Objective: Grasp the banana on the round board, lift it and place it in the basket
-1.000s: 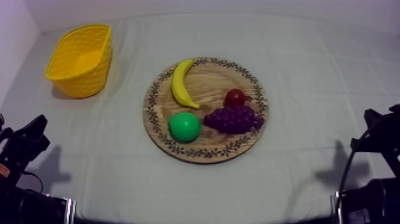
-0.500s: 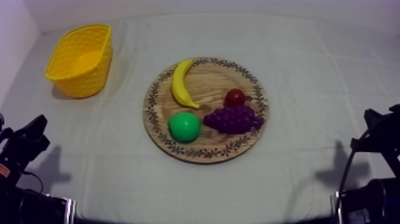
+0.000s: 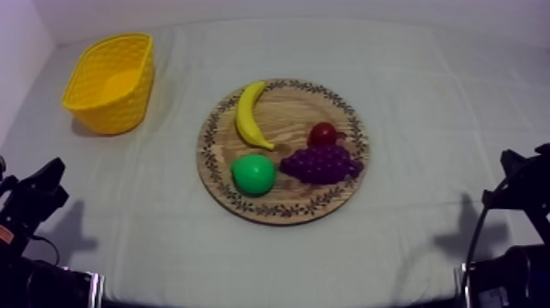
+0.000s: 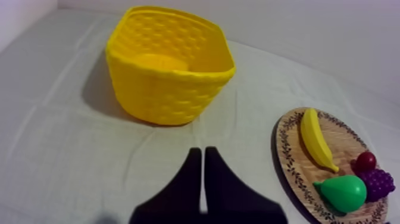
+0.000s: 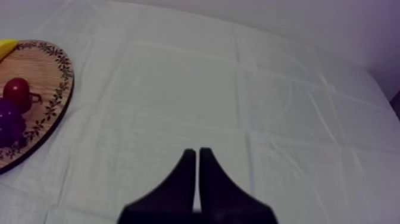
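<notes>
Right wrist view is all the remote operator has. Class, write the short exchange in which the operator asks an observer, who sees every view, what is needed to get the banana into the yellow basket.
Operator: I see part of the board. Where is the yellow basket?
Observer: The yellow basket stands on the cloth at the table's far left, apart from the wooden board.
Operator: Which gripper sits on that side, and how?
Observer: The left gripper hangs well above the table's left, shut on nothing, facing the basket.

Banana (image 3: 250, 115) on wooden board (image 3: 288, 106), yellow basket (image 3: 110, 110) well apart — far left corner
</notes>
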Controlling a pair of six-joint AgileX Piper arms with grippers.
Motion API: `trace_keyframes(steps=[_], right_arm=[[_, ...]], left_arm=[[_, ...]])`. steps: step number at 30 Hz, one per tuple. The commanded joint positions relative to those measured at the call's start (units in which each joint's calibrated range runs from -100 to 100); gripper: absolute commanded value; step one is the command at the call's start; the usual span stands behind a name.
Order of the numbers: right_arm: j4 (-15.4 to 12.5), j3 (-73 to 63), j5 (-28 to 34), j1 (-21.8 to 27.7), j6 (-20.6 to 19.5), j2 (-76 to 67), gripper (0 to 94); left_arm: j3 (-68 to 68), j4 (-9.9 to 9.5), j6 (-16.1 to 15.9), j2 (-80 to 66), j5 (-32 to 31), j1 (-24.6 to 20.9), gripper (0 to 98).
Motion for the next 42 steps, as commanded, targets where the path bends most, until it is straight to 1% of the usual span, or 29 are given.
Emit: trace_keyframes(steps=[1, 9, 13, 14, 15, 16, 19, 21, 23, 26, 28, 30, 33, 34, 38, 42], right_arm=[[0.0, 0.0, 0.0, 0.0, 0.0, 0.0, 0.3], [0.0, 0.0, 0.0, 0.0, 0.0, 0.0, 0.3], [0.0, 0.0, 0.0, 0.0, 0.0, 0.0, 0.3], [0.0, 0.0, 0.0, 0.0, 0.0, 0.0, 0.3], [0.0, 0.0, 0.0, 0.0, 0.0, 0.0, 0.3], [0.0, 0.0, 0.0, 0.0, 0.0, 0.0, 0.3], [0.0, 0.0, 0.0, 0.0, 0.0, 0.0, 0.3], [0.0, 0.0, 0.0, 0.0, 0.0, 0.0, 0.3], [0.0, 0.0, 0.0, 0.0, 0.0, 0.0, 0.3], [0.0, 0.0, 0.0, 0.0, 0.0, 0.0, 0.3], [0.0, 0.0, 0.0, 0.0, 0.0, 0.0, 0.3], [0.0, 0.0, 0.0, 0.0, 0.0, 0.0, 0.3], [0.0, 0.0, 0.0, 0.0, 0.0, 0.0, 0.3], [0.0, 0.0, 0.0, 0.0, 0.0, 0.0, 0.3], [0.0, 0.0, 0.0, 0.0, 0.0, 0.0, 0.3], [0.0, 0.0, 0.0, 0.0, 0.0, 0.0, 0.3]], left_arm=[[0.0, -0.01, 0.0, 0.0, 0.0, 0.0, 0.1], [0.0, -0.01, -0.3, 0.0, 0.0, 0.0, 0.1], [0.0, -0.02, -5.5, 0.0, -0.1, 0.0, 0.1], [0.2, -0.08, -6.0, 0.0, -0.4, 0.0, 0.1], [0.2, -0.17, -5.9, 0.0, -0.6, -0.1, 0.1], [0.3, -0.24, -5.3, 0.0, -0.8, -0.3, 0.1], [0.4, -0.53, -1.3, 0.1, -1.7, -0.7, 0.1], [0.4, -0.60, -0.2, 1.0, -3.3, -0.9, 0.1], [-0.2, -0.57, -0.6, 3.5, -6.0, -0.5, 0.1], [-4.0, -0.71, -2.0, 9.2, -9.3, 0.8, 0.1], [-8.2, -0.75, -2.7, 14.0, -10.3, 1.8, 0.1], [-13.5, -0.77, -2.5, 18.9, -10.0, 2.5, 0.1], [-22.0, -0.80, -1.2, 25.2, -7.0, 3.9, 0.1], [-25.1, -1.13, -0.4, 27.2, -5.2, 4.8, 0.1], [-37.8, -4.14, 4.3, 35.8, 2.8, 10.0, 0.1], [-48.0, -6.70, 8.3, 44.5, 7.8, 15.3, 0.1]])
